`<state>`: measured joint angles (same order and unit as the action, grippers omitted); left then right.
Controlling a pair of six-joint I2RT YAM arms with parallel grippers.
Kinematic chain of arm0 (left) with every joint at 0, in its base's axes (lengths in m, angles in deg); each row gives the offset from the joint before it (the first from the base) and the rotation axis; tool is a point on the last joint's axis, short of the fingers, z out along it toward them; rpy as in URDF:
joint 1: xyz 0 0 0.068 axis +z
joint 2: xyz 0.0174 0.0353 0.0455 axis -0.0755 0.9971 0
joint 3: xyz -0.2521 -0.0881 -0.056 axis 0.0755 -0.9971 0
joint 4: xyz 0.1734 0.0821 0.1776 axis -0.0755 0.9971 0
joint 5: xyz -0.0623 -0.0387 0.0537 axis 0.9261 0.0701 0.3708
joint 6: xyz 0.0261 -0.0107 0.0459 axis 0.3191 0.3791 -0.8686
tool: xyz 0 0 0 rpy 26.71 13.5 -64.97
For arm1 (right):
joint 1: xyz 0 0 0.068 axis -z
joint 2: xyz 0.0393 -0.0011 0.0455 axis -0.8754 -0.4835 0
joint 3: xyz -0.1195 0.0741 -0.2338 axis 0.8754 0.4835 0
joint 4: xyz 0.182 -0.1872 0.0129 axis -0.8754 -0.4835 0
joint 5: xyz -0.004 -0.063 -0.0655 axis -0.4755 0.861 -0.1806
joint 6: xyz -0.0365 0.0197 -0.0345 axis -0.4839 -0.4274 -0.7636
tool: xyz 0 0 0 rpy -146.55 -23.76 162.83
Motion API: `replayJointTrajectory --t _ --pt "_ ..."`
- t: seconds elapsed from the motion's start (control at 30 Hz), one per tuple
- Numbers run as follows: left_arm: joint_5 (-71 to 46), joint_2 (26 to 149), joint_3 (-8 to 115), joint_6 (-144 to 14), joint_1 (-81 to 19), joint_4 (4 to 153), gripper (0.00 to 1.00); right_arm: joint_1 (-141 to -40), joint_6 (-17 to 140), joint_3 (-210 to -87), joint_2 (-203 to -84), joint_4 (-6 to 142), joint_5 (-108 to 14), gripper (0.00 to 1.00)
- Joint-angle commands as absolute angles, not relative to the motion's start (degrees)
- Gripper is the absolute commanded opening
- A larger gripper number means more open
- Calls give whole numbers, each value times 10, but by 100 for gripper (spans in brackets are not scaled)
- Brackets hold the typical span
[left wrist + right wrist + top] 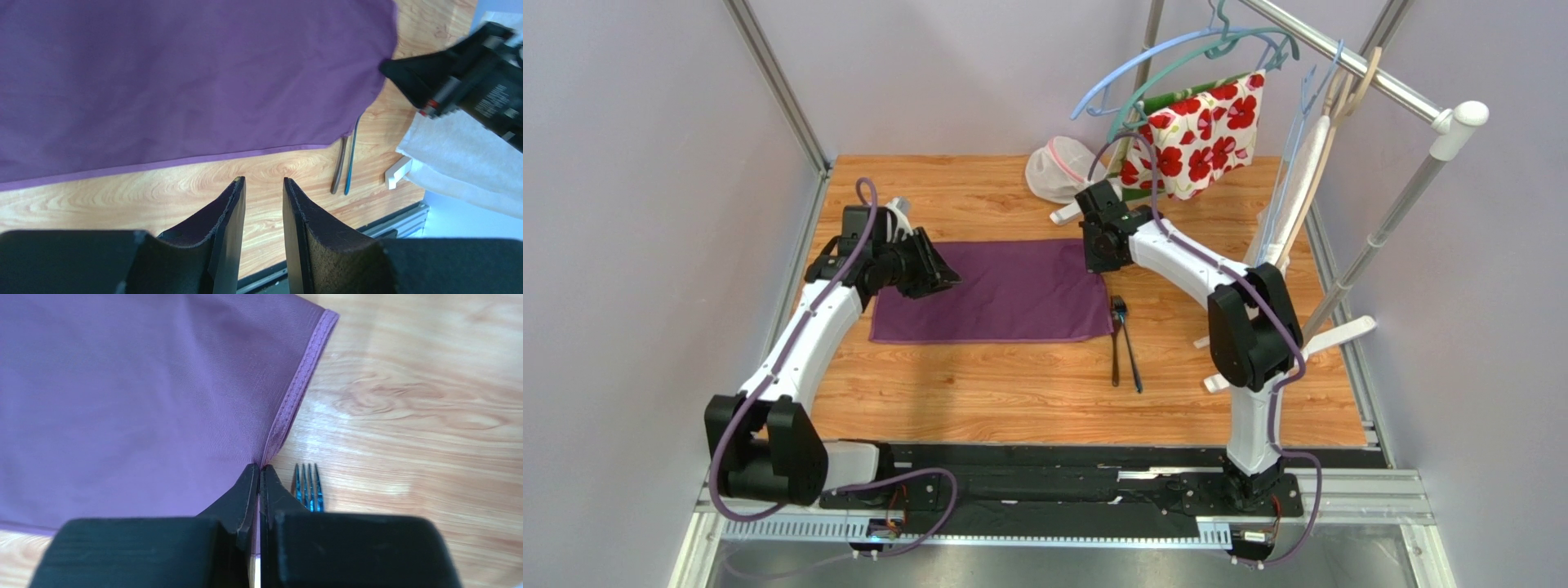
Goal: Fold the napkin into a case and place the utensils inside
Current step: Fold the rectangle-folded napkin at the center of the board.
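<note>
Purple napkin spread; right end effector pinching its hem; left end effector part-open, empty.

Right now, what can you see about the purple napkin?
The napkin is a plum, soft-looking cloth with a stitched hem. It lies spread flat as a wide rectangle on the wooden table. The right hand is shut on the hem at its right edge. The left hand hangs open near its left side. The utensils lie just beside it.
</note>
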<state>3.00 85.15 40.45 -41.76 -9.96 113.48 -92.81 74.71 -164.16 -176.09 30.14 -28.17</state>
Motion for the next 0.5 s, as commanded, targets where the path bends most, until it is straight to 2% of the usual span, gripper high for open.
replayJointTrajectory --t 0.0,0.23,0.47 --pt "41 884 433 -403 -100 1104 37 -922 732 -1644 -1710 320 -276 0" --pt "48 945 443 -389 -100 1077 36 -902 727 -1636 -1679 324 -293 0" --pt "61 1003 479 -377 -114 1059 35 -885 718 -1635 -1663 298 -254 0"
